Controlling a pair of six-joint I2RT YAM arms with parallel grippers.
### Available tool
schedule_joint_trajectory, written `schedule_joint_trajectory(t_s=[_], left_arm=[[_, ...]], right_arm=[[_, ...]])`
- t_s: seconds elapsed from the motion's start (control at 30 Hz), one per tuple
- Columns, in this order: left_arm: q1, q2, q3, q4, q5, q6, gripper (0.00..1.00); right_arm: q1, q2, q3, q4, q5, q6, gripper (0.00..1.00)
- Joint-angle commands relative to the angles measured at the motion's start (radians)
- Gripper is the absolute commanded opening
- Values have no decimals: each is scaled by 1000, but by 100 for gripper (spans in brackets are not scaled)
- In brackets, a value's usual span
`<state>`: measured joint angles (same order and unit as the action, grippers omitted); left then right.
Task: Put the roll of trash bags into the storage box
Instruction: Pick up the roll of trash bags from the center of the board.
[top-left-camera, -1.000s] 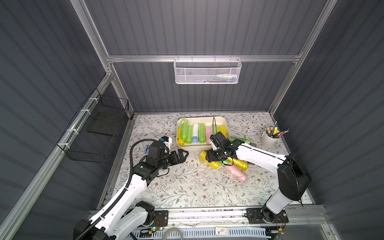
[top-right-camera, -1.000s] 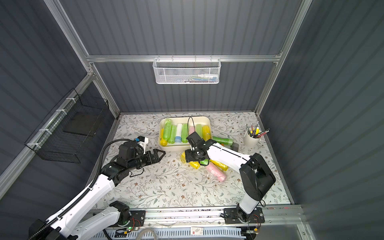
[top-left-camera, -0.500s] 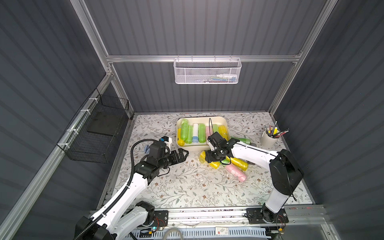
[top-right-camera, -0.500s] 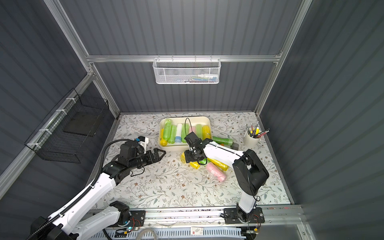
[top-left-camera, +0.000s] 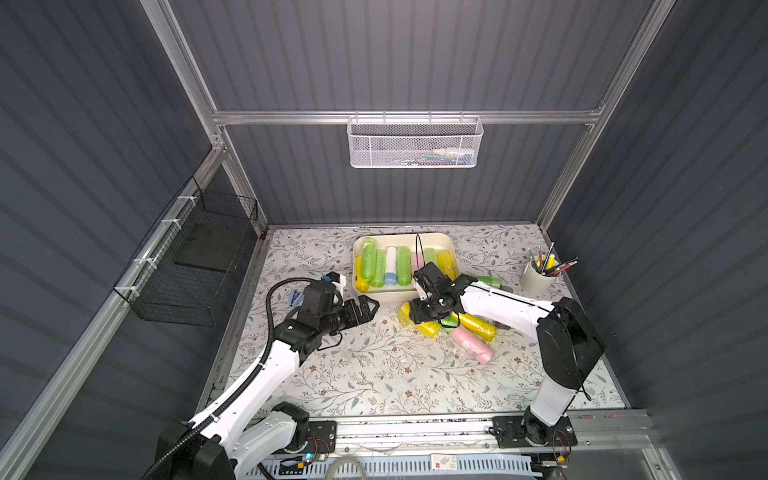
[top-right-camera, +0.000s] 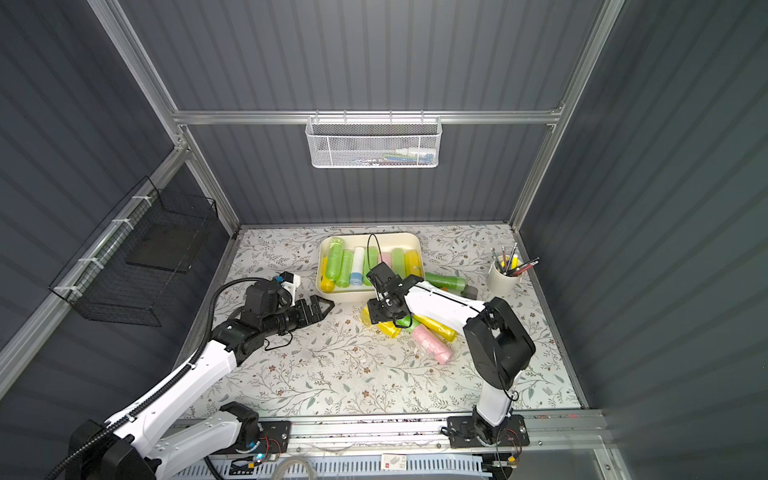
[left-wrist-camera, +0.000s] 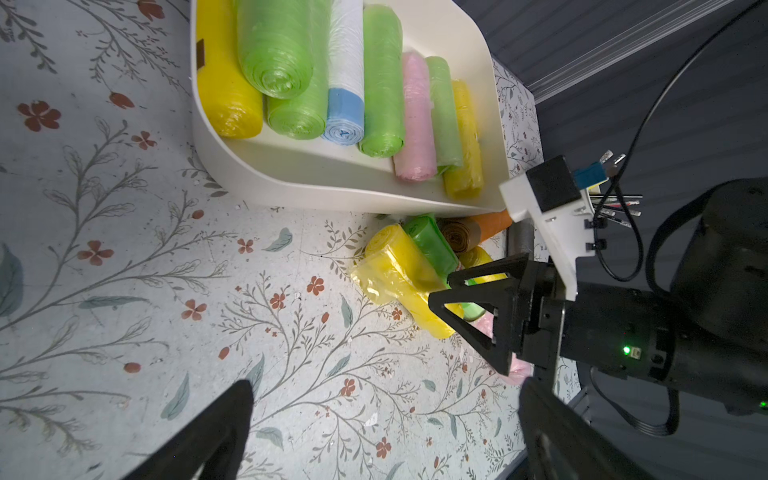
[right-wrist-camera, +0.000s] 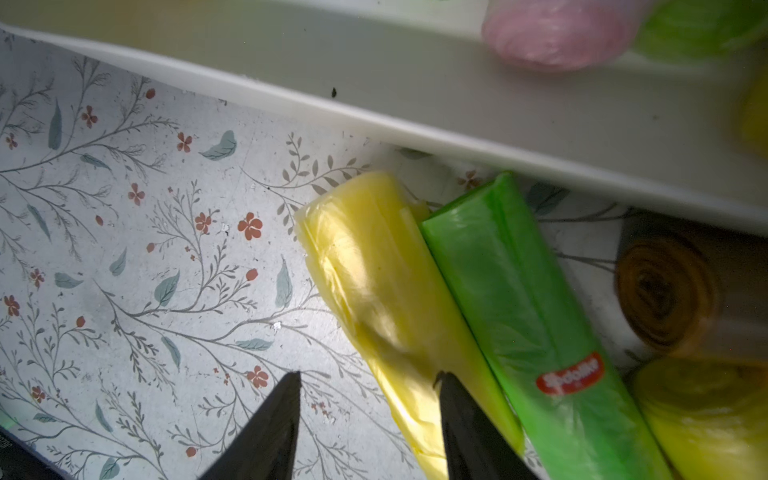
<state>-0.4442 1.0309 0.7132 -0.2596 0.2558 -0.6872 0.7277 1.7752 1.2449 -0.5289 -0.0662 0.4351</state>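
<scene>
The cream-white storage box stands at the back middle of the table with several green, yellow, pink and white rolls in it. Just in front of it a yellow roll of trash bags lies on the table beside a green roll. My right gripper is low over the yellow roll, open. One finger lies on the roll's green-side edge. The other stands on the table side, a gap away from the roll. My left gripper hovers wide open and empty left of the box's front corner.
More rolls lie in the pile: a brown one, a second yellow one and a pink one. A green roll lies right of the box. A pen cup stands at the right. A white mesh basket and a black wire basket hang on the walls.
The right gripper's jaws have narrowed around the yellow roll and its arm has shifted slightly over the pile. The left arm has shifted slightly to the right.
</scene>
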Motion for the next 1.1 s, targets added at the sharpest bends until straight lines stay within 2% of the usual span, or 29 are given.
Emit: schedule_joint_trajectory(t_s=[0.0,0.37,1.07], left_arm=[[0,14,17,15,22,-12,100],[-1,37,23,33,30,-20,100],[-1,53,12,47,39,-28,100]], right_arm=[[4,19,13,-26,24,-21,55],[15,44,32,-55,69,-45,53],[49,148,126,-151,195,-84,58]])
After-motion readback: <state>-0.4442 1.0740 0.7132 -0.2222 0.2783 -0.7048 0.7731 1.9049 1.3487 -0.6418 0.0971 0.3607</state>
